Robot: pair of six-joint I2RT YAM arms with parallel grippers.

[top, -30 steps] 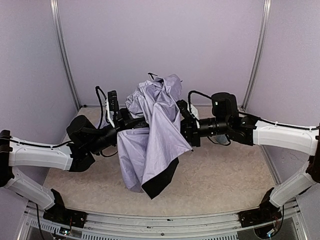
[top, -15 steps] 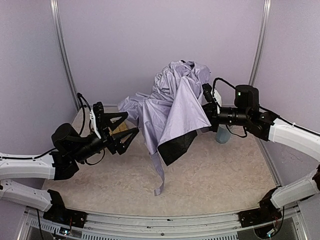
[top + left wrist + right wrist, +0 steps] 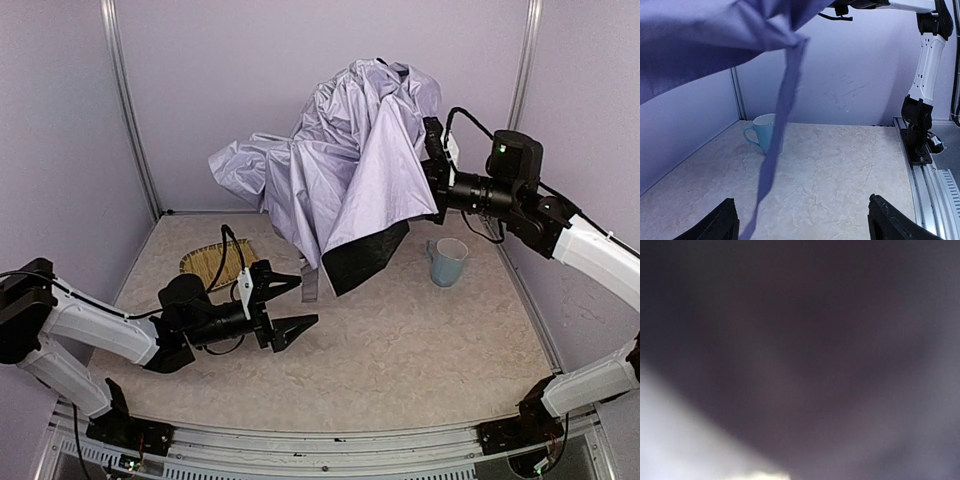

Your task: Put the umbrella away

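Umbrella [image 3: 350, 150] fabric hangs in the air, clear of the worktop [image 3: 420, 340], bunched up high and to the left of the blue mug [image 3: 447, 262] in the top view. The pale lavender canopy drapes in loose folds, and a black-lined corner drops lowest, just left of the mug and a little above its rim level. A narrow lavender strap [image 3: 310, 280] dangles from the cloth further left of the mug; in the left wrist view it crosses in front of the mug's near side.

The right end effector [image 3: 432, 172] sits above the mug and presses into the side of the bundle. Its fingers are buried in cloth, yet the umbrella hangs from it alone, so it is grasping the umbrella. The right wrist view gives only dark blur.

The left end effector [image 3: 305, 300] is well left of the mug, low over the worktop and nearer the arm bases, with its fingers spread wide and nothing between them. A woven straw tray [image 3: 215, 265] lies flat on the worktop, further left of the mug than that end effector.
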